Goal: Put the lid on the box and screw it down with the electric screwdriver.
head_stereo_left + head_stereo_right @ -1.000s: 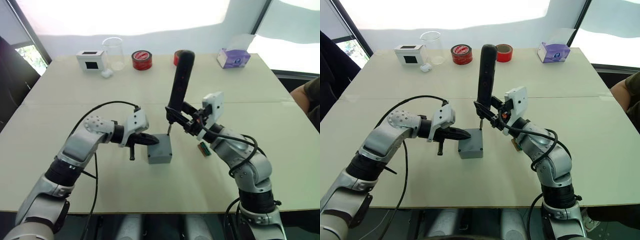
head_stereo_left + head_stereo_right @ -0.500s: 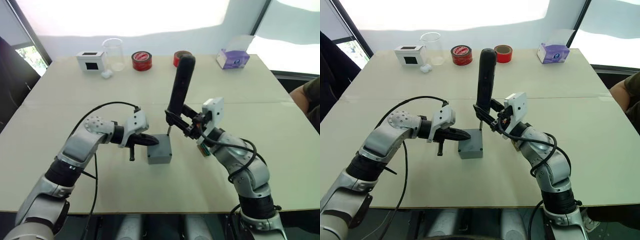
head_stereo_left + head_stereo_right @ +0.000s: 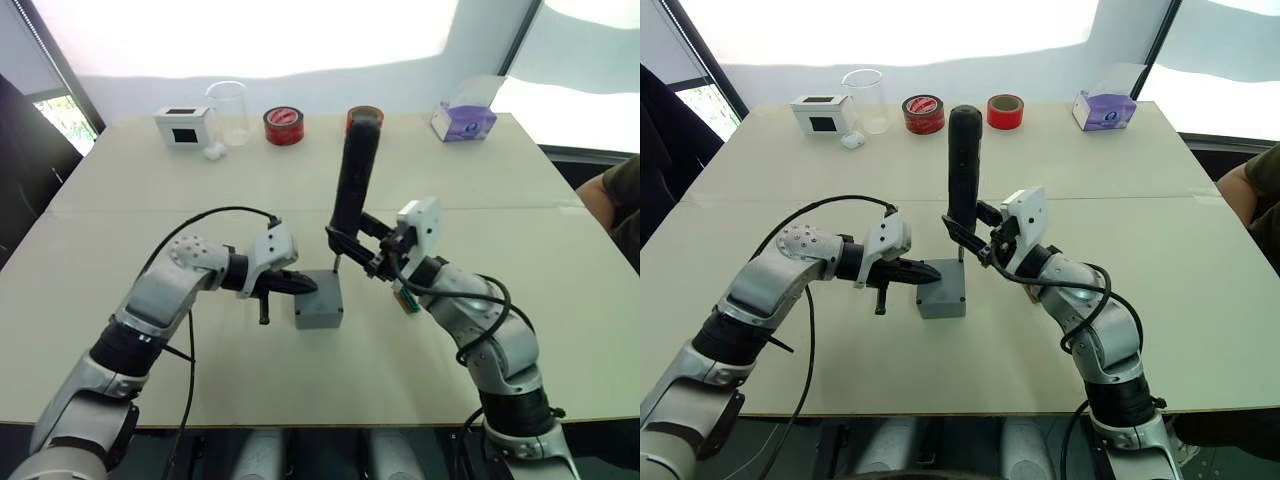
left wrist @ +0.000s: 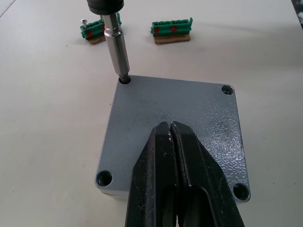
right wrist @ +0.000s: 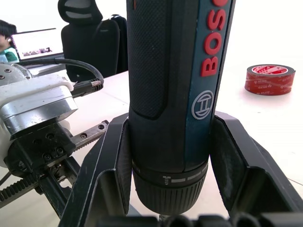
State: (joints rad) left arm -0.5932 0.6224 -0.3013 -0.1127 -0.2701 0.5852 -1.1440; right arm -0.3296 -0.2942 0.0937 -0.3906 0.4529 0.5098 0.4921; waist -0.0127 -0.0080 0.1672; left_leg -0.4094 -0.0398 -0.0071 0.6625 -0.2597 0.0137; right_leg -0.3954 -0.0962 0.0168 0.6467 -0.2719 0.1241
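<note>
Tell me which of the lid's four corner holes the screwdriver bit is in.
The electric screwdriver has its bit in the lid's far corner hole nearest the green bit holder with a screw; the other three holes stand open.

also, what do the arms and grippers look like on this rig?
Both arms are silver-grey metal segments with black joints and loose black cables. Each wrist carries a white block. The left gripper and right gripper each have two black fingers, tapered on the left.
</note>
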